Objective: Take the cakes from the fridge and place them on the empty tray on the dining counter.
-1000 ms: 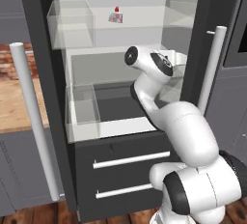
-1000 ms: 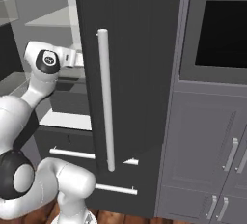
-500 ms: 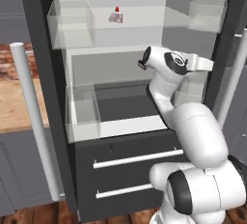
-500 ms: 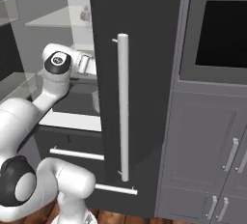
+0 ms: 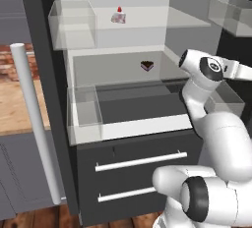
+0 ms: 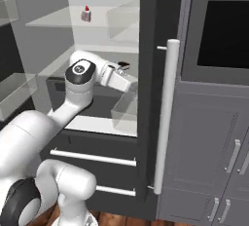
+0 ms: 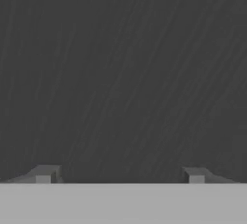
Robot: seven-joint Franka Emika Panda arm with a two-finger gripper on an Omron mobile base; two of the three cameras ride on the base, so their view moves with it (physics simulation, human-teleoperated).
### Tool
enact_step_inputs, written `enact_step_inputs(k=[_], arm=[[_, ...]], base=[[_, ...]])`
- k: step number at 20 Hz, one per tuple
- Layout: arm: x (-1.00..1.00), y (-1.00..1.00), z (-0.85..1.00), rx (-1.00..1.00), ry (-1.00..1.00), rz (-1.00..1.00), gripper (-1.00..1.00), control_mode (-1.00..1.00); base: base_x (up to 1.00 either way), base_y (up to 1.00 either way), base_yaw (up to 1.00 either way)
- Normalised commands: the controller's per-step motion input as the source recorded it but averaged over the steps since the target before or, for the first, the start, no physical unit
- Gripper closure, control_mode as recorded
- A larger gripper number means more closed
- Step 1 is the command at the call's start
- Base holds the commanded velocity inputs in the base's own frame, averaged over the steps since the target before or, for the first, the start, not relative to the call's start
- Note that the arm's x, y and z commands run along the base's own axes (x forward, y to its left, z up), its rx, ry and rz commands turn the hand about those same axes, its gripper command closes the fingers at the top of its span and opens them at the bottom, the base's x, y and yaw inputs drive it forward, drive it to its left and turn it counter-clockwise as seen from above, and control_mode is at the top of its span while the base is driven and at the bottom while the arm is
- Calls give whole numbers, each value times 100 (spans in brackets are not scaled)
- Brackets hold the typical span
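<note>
Fingertips of the gripper [image 7: 119, 175] stand wide apart, empty, facing a dark grey surface. White berry-topped cake slice [image 5: 118, 16] sits on the upper fridge shelf [image 5: 152, 18]; dark chocolate wedge [image 5: 146, 66] lies below.

Home kitchen, rendered. Evidence: tall dark grey fridge [image 5: 44, 99] standing open, white interior, clear shelves and bins, long white bar handle [image 5: 34, 124] on its door. Two pull-out drawers [image 5: 142, 173] below with white bar pulls. Food inside: small white cake slice with red top [image 5: 118, 16] on the upper shelf, dark brown wedge [image 5: 146, 66] one level down. Right of the fridge, a built-in black-glass appliance [image 6: 221, 35], probably an oven or microwave; too little detail to say which. Grey panelled cabinets [image 6: 209, 147] beneath it. Left side: wood-topped counter [image 5: 19, 104], brick backsplash [image 5: 10, 65]. Wood plank floor [image 5: 34, 217].
</note>
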Motion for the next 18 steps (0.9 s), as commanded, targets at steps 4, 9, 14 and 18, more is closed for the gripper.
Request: enact_step_inputs(k=[4, 9, 14, 18], arm=[[-23, -100, 0, 0, -3, -8, -100, -100], [-4, -88, 0, 1, -6, 0, -100, -100], [-59, -2, 34, 11, -15, 10, -100, -100], [-71, 98, 50, 12, -5, 32, -100, -100]], base=[[0, 0, 0], [0, 0, 0], [0, 0, 0], [0, 0, 0]])
